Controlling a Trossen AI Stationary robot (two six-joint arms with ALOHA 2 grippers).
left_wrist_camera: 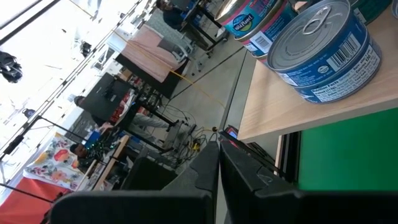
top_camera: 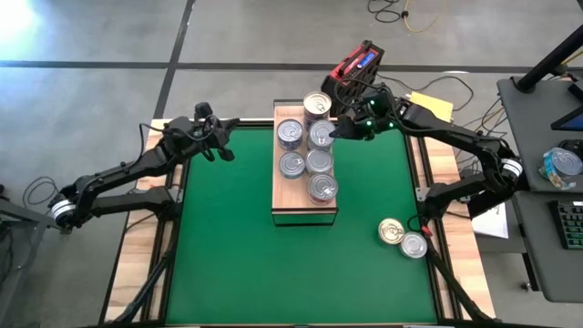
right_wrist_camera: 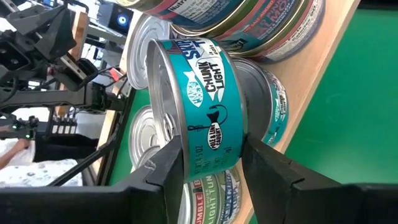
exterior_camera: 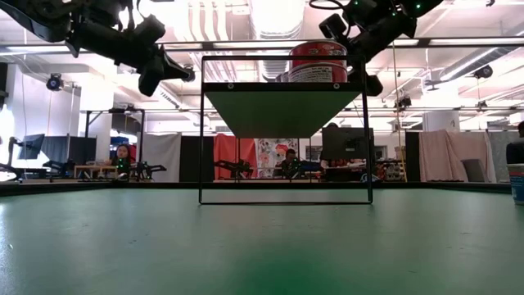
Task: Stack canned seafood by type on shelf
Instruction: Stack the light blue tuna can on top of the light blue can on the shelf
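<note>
Sitting between right gripper (right_wrist_camera: pixel 208 168) jaws (both touching), teal tin (right_wrist_camera: pixel 205 102)

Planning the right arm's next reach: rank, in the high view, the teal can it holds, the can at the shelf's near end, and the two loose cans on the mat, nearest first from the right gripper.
1. Teal can: between the right gripper fingers, over the shelf.
2. Near-end can: at the shelf's opposite end.
3. Loose cans: on the mat's right side, farthest.

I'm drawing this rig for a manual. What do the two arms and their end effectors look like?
Both arms are black and slender, each with a silver-white ring near its base. The left arm ends in a dark two-fingered left end effector. The right arm carries small green lights beside the right end effector. Its fingers are broad, matte black.
</note>
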